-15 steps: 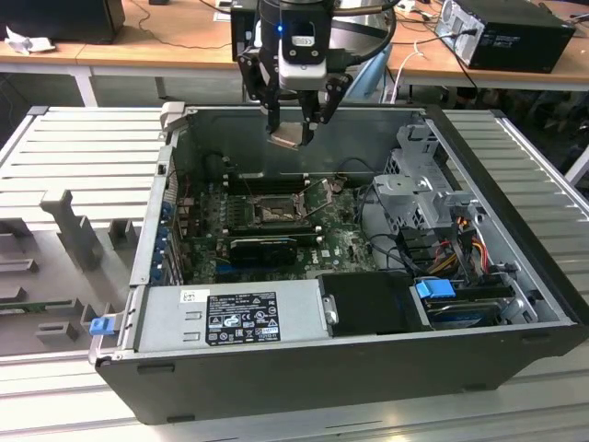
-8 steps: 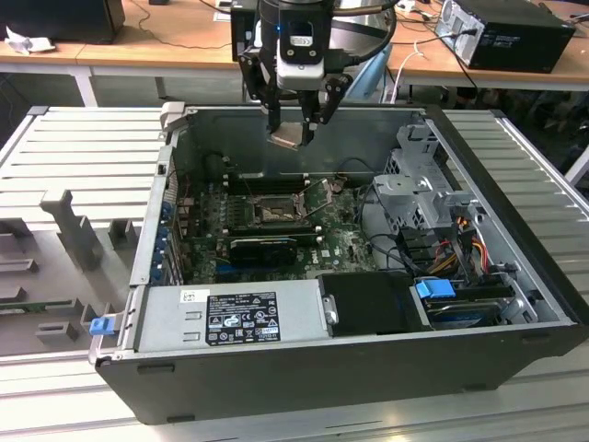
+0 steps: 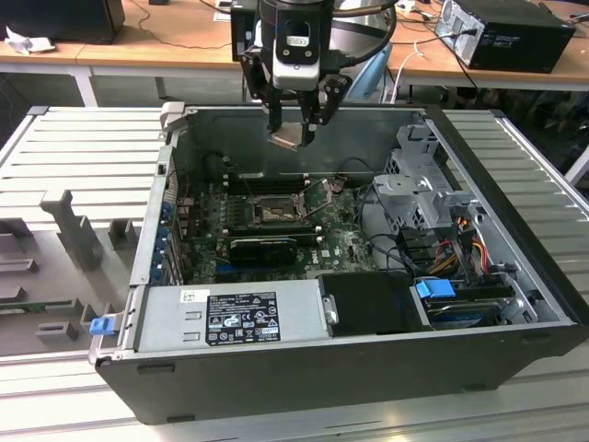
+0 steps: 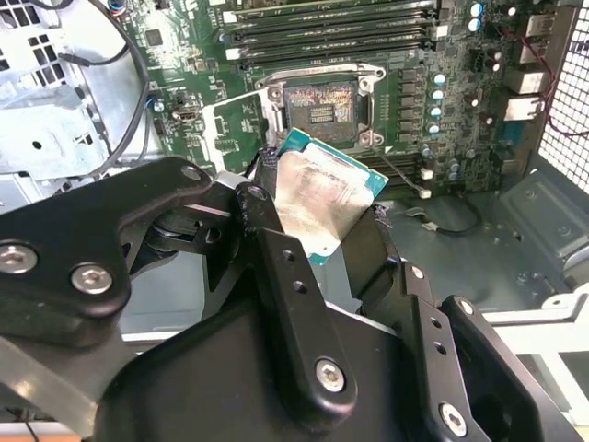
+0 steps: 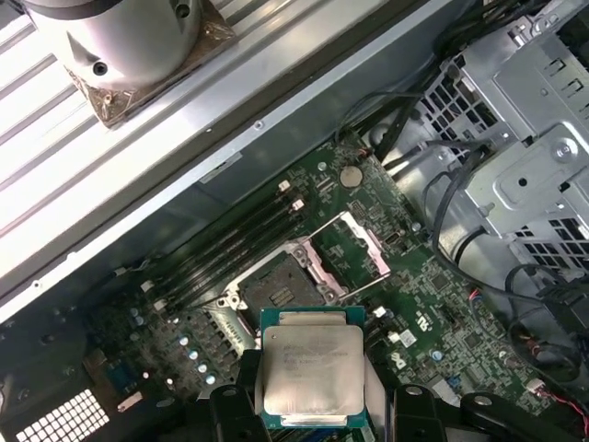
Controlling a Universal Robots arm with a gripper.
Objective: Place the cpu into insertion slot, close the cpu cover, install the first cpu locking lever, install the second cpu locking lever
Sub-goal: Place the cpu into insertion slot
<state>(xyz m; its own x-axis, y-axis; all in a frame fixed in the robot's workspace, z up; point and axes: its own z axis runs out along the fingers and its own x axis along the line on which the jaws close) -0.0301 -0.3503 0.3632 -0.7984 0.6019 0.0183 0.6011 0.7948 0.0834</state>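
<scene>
Closest in the exterior view is the grey power-supply box [image 3: 235, 318], at the near wall of the open computer case [image 3: 368, 368], which lies on a ribbed grey tabletop [image 3: 74, 147]. Over the case's far side hangs the claw [image 3: 294, 129], pinched on the cpu [image 3: 287, 138], well above the insertion slot [image 3: 274, 214] on the green motherboard [image 3: 340, 244].

In the second wrist view, the claw [image 4: 322, 210] has its black links in the foreground. The cpu [image 4: 317, 189] sits tilted between its two fingers, silvery face showing. Beyond it the insertion slot [image 4: 319, 109] lies open, its dark centre bare.

In the first wrist view, the claw [image 5: 313, 405] grips the cpu [image 5: 313, 368] by opposite edges. The insertion slot [image 5: 271, 293] lies beyond, with the cpu cover [image 5: 368, 239] swung up beside it.
</scene>
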